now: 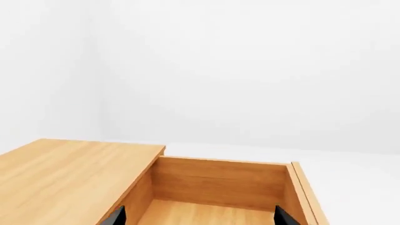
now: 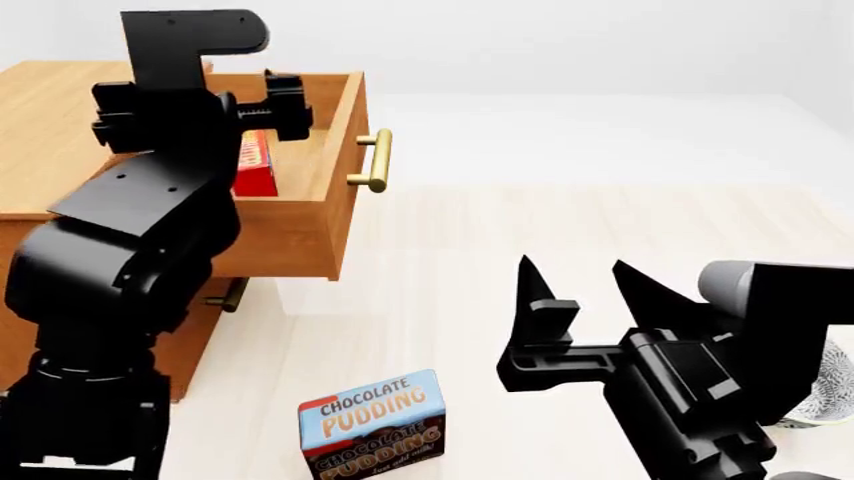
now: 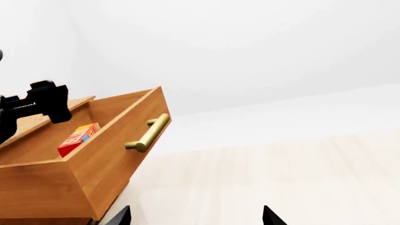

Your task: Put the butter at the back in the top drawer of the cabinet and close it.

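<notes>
The top drawer (image 2: 334, 190) of the honey-brown cabinet (image 2: 54, 110) stands pulled out, its brass handle (image 2: 376, 160) facing right. The red-orange butter box (image 2: 255, 165) lies inside it; it also shows in the right wrist view (image 3: 78, 138). My left gripper (image 2: 274, 108) hovers over the open drawer, jaws wide apart and empty; the left wrist view shows the drawer's bare floor (image 1: 206, 213) between its fingertips (image 1: 115, 216). My right gripper (image 2: 587, 285) is open and empty above the floor, right of the cabinet.
A blue-and-brown chocolate pudding box (image 2: 374, 425) stands on the pale floor in front of the cabinet. A lower drawer's handle (image 2: 227, 295) shows under the open drawer. A grey patterned object (image 2: 834, 395) sits at the right edge.
</notes>
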You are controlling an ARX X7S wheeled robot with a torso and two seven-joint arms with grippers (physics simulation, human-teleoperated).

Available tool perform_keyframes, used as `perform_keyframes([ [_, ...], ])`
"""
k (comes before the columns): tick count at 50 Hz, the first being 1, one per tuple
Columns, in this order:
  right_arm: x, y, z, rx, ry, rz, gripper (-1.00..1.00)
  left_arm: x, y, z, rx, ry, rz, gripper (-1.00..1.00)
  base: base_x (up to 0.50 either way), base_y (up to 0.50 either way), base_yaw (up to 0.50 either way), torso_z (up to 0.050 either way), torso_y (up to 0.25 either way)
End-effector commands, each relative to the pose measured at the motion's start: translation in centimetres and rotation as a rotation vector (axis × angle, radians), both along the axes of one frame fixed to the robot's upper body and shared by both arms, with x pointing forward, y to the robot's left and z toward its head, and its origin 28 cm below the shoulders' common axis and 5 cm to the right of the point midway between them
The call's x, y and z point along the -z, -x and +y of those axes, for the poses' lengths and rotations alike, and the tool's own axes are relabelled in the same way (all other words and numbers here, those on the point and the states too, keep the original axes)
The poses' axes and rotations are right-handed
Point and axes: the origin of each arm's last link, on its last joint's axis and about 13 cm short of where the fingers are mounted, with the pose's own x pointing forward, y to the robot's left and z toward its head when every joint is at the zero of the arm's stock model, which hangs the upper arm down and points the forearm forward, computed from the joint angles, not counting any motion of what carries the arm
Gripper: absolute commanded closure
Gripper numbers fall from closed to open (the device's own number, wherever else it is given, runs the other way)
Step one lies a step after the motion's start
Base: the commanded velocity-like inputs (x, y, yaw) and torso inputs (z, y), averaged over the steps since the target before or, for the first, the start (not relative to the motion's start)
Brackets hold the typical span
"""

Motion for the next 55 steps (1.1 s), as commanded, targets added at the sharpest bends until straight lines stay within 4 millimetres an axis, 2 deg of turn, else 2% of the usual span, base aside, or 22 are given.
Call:
perform_keyframes([
  [1,0.0,0.0,0.1,-0.002,0.000,0.000,-1.00,-1.6,1.6,-0.5,0.040,-0.001,-0.082,-1.00,0.00,0.00,0.00,0.000,0.000],
  [13,-0.2,0.1,-0.1,0.003,-0.003,-0.006,-1.00,-2.0,4.1,-2.0,0.124,-0.042,-0.147,-1.00,0.00,0.00,0.00,0.000,0.000],
  [27,-0.2,0.3,-0.2,0.009,-0.009,-0.009,-1.00,-1.7,8.2,-5.7,0.348,-0.076,-0.195,-1.00,0.00,0.00,0.00,0.000,0.000],
  [32,-0.2,0.5,-0.3,0.009,-0.010,-0.012,-1.00,-1.6,9.1,-7.1,0.425,-0.057,-0.197,-1.00,0.00,0.00,0.00,0.000,0.000],
  [41,-0.3,0.7,-0.6,0.009,-0.012,-0.016,-1.00,-0.4,10.0,-9.9,0.506,-0.052,-0.204,-1.00,0.00,0.00,0.00,0.000,0.000],
  [55,-0.4,1.0,-1.1,0.015,-0.017,-0.022,-1.00,3.4,11.0,-14.5,0.612,-0.113,-0.180,-1.00,0.00,0.00,0.00,0.000,0.000],
])
